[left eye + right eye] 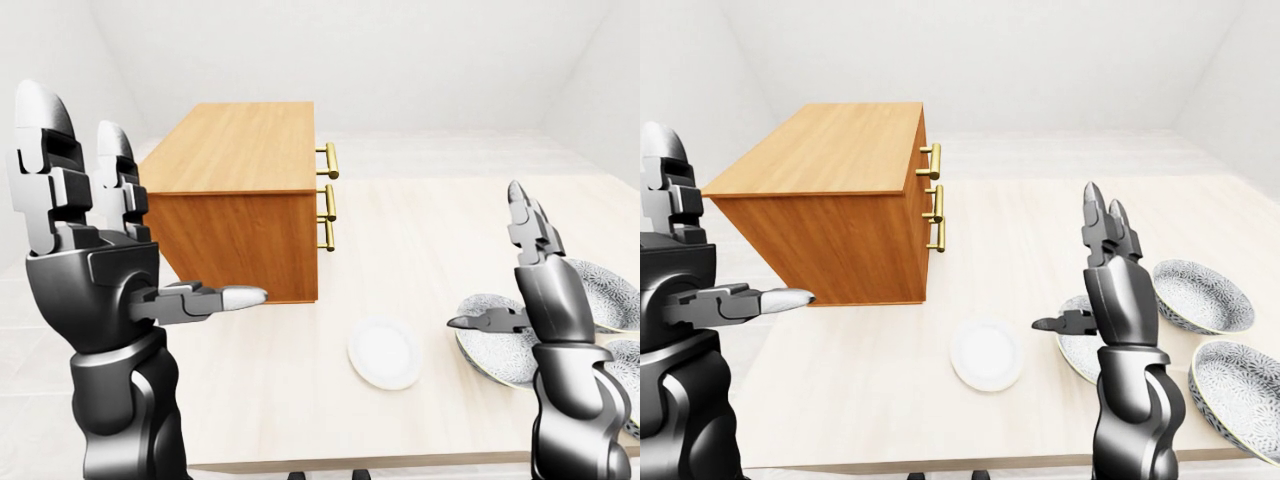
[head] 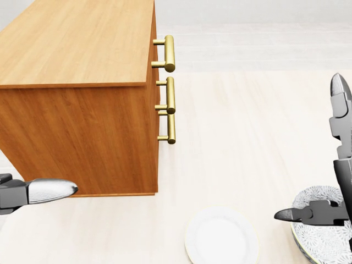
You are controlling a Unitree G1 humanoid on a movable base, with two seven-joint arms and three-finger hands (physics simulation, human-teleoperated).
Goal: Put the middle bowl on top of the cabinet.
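Three grey patterned bowls sit at the right of the pale table (image 1: 420,250): one (image 1: 1202,294) higher up, one (image 1: 1240,385) at the lower right, and one (image 1: 497,352) further left, partly hidden behind my right hand. The wooden cabinet (image 1: 243,148) with brass handles (image 2: 170,54) stands at the upper left, its top bare. My right hand (image 1: 1070,265) is open and upright just over the leftmost bowl, holding nothing. At the left, my left hand (image 1: 140,215) is raised and open beside the cabinet's near corner, thumb pointing right.
A small white plate (image 1: 383,352) lies on the table between the cabinet and the bowls. The table's near edge (image 1: 400,462) runs along the bottom of the left-eye view. White walls and floor surround the table.
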